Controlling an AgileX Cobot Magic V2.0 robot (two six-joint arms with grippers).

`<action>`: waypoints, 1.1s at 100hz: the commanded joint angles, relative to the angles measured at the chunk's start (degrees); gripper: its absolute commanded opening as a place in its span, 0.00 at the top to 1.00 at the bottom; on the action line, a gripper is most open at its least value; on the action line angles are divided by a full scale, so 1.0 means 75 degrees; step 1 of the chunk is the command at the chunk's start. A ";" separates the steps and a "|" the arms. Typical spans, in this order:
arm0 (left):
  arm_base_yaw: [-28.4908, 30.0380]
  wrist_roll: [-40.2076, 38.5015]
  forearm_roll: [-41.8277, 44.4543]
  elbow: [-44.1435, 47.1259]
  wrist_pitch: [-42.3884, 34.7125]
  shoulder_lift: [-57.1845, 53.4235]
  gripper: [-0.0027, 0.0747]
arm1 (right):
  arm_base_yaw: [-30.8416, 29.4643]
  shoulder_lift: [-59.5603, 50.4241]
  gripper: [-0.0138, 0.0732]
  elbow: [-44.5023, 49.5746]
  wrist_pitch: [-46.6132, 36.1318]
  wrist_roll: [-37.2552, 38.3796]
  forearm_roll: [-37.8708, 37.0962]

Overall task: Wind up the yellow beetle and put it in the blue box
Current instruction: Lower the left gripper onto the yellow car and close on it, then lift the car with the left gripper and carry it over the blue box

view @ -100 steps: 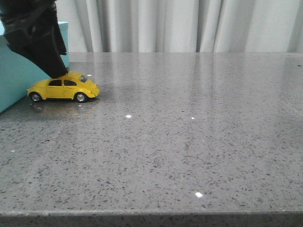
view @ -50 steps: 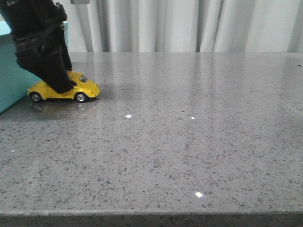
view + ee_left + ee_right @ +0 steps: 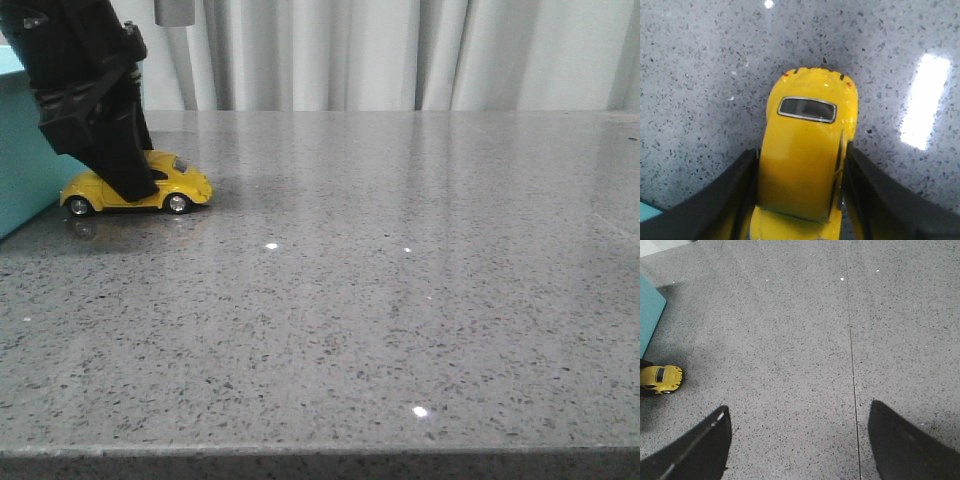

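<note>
The yellow beetle (image 3: 182, 183) stands on its wheels on the grey stone table at the far left, its nose pointing left, just beside the blue box (image 3: 20, 165). My left gripper (image 3: 133, 188) comes down over the car's roof. In the left wrist view the two black fingers (image 3: 735, 190) press against both sides of the beetle (image 3: 807, 120), so the gripper (image 3: 801, 151) is shut on it. My right gripper (image 3: 799, 407) is open and empty above bare table, well to the right of the beetle (image 3: 661, 378) and the box (image 3: 649, 315).
The grey speckled table (image 3: 400, 280) stretches to the right and front of the car. White curtains (image 3: 400, 50) hang behind the table. A thin seam (image 3: 851, 340) runs across the table surface.
My left gripper has dropped from above the roof down around the car's body. The beetle has shifted slightly to the right.
</note>
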 commanded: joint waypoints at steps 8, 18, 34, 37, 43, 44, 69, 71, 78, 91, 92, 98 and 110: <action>-0.0076 0.0007 -0.0150 -0.0241 -0.0225 -0.0291 0.74 | 0.0010 -0.0066 0.19 -0.0170 -0.0543 -0.0073 -0.0040; -0.0181 0.0007 -0.0150 -0.0320 -0.0225 -0.0291 0.75 | 0.0010 -0.0066 0.19 -0.0170 -0.0543 -0.0073 -0.0040; -0.0416 -0.0012 -0.0150 -0.1025 -0.0125 -0.0291 0.75 | 0.0010 -0.0066 0.19 -0.0170 -0.0552 -0.0073 -0.0040; -0.0452 -0.0049 -0.0163 -0.1209 -0.0071 -0.0291 0.75 | 0.0010 -0.0066 0.19 -0.0170 -0.0552 -0.0073 -0.0040; -0.0518 -0.0290 -0.0165 -0.1652 0.0007 -0.0291 0.75 | 0.0010 -0.0066 0.19 -0.0170 -0.0552 -0.0073 -0.0040; -0.0518 -0.0338 -0.0165 -0.1704 0.0027 -0.0291 0.75 | 0.0010 -0.0066 0.19 -0.0170 -0.0552 -0.0073 -0.0040; -0.0190 -0.3388 0.0015 -0.3499 0.0329 -0.0397 0.75 | 0.0010 -0.0066 0.19 -0.0170 -0.0501 -0.0073 -0.0040; -0.0142 -0.3492 0.0014 -0.3610 0.0385 -0.0416 0.75 | 0.0010 -0.0066 0.19 -0.0170 -0.0501 -0.0073 -0.0040; 0.0074 -0.4222 0.0068 -0.3939 0.0727 -0.0508 0.75 | 0.0010 -0.0066 0.19 -0.0170 -0.0484 -0.0073 -0.0040; 0.0649 -0.5713 0.0711 -0.4302 0.1282 -0.0710 0.75 | 0.0010 -0.0066 0.19 -0.0170 -0.0476 -0.0073 -0.0040; 0.0683 -0.5831 0.0757 -0.4303 0.1313 -0.0734 0.75 | 0.0010 -0.0066 0.19 -0.0170 -0.0476 -0.0073 -0.0040; 0.0993 -0.6297 0.1200 -0.4315 0.1530 -0.0824 0.75 | 0.0010 -0.0066 0.19 -0.0170 -0.0476 -0.0073 -0.0040; 0.1640 -0.6666 0.1654 -0.4315 0.2019 -0.0874 0.75 | 0.0010 -0.0066 0.19 -0.0170 -0.0476 -0.0073 -0.0040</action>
